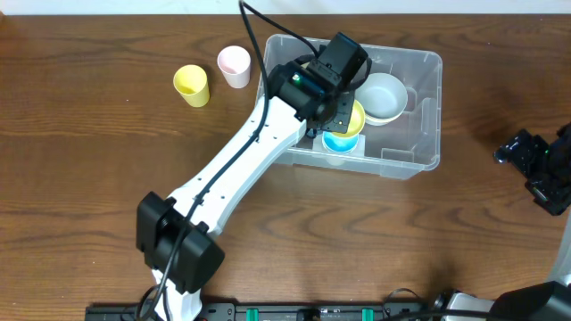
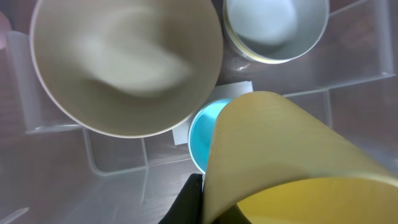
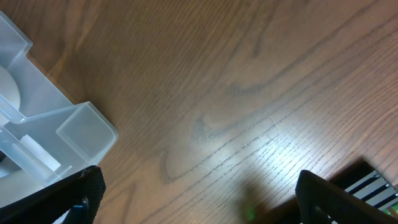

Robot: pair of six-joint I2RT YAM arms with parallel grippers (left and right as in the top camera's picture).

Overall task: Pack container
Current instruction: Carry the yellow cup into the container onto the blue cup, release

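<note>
A dark brown wooden table with streaky grain (image 1: 80, 160) fills almost the whole overhead view. The grain runs lengthwise, from the table's left end to its right end, in bands of lighter and darker brown. Beyond the table's far edge lies a narrow pale, whitish strip (image 1: 107, 4); whether it is wall or floor cannot be told. The light on the table is soft and even, and the top has a dull sheen. In the right wrist view a whitish patch of glare (image 3: 283, 143) lies on the table's top. Fine pale scratches (image 3: 239, 149) cross the grain just beside that patch.
</note>
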